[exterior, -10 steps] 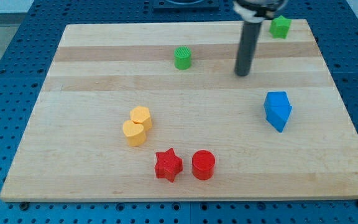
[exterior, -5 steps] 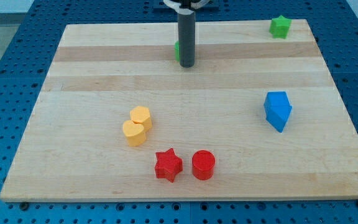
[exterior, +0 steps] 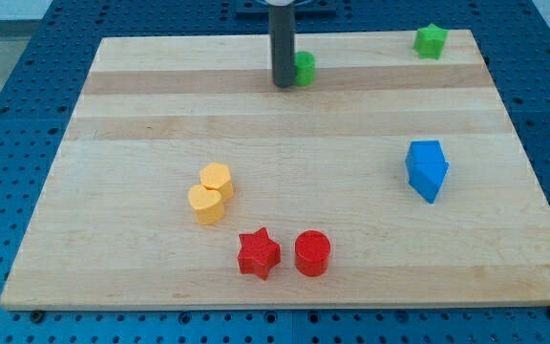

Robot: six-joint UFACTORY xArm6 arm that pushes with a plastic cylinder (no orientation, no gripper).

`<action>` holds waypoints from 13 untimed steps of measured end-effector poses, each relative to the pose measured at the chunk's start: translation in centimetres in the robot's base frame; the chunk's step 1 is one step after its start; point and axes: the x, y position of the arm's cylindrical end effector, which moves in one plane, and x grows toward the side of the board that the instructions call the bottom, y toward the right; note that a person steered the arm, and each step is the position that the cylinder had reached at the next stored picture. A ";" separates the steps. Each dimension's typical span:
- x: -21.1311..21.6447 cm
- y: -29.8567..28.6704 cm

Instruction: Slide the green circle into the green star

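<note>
The green circle (exterior: 305, 69) stands near the view's top, a little right of centre, partly hidden by my rod. My tip (exterior: 283, 84) rests on the board right against the circle's left side. The green star (exterior: 431, 41) sits at the view's top right corner of the board, well to the right of the circle and slightly higher.
Two blue blocks (exterior: 427, 169) sit together at the view's right. Two yellow blocks (exterior: 209, 193) sit left of centre. A red star (exterior: 258, 254) and a red circle (exterior: 312, 253) stand near the view's bottom. The wooden board (exterior: 141, 124) lies on a blue pegboard.
My tip swept from the view's right to the circle's left side. The green circle has since shifted right and slightly up, toward the star.
</note>
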 end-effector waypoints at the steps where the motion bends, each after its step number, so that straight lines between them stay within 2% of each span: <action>1: -1.9 0.8; 3: -5.3 1.0; 7: -5.7 11.6; 9: -5.9 14.1; 11: -5.9 14.5; 12: -4.6 12.3; 13: -1.4 9.0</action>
